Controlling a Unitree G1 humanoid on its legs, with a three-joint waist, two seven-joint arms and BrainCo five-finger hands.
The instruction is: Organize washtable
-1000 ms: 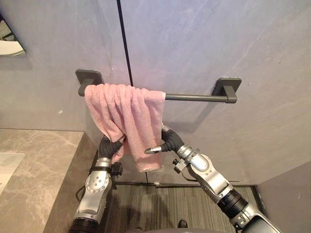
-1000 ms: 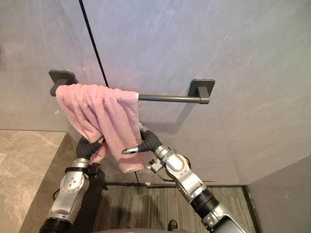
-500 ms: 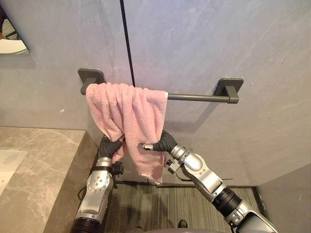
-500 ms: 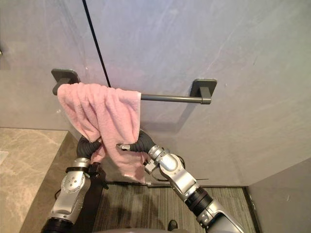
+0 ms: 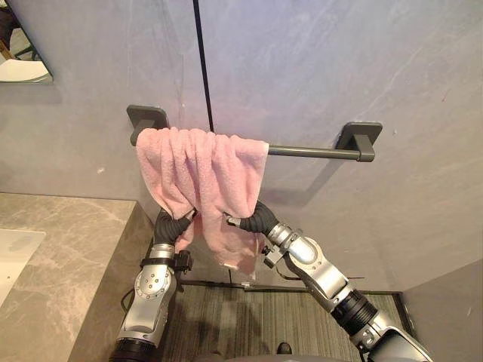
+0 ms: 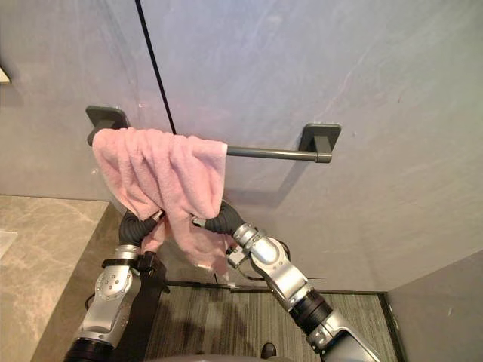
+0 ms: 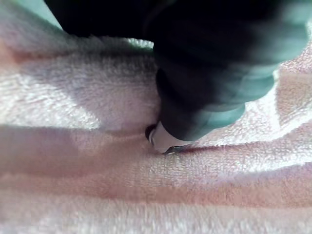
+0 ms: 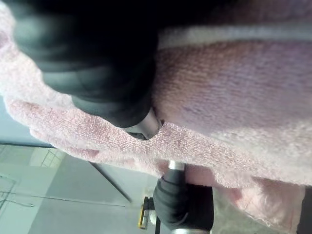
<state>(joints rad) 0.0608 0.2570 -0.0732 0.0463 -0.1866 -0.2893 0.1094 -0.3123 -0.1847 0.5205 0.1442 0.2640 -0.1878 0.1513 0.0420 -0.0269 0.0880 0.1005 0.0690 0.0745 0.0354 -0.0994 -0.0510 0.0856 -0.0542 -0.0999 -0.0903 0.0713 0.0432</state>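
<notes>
Ahead, pink towel [image 5: 204, 170] on rail [image 5: 313, 151] pinched by left hand [image 5: 173, 225], right hand [image 5: 255, 219]; fingers closed.

Pink towel [image 5: 202, 177] is smothering the left of the rail [image 5: 313, 151], the surface [image 5: 53, 256] is crowding that side, the right half is hanging bare

No text, labels or numbers can be read.

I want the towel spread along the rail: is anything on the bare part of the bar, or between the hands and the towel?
Nothing visible does. The pink towel hangs bunched at the left end of the towel rail, whose right stretch is bare. The left hand and the right hand both touch the cloth directly.
</notes>
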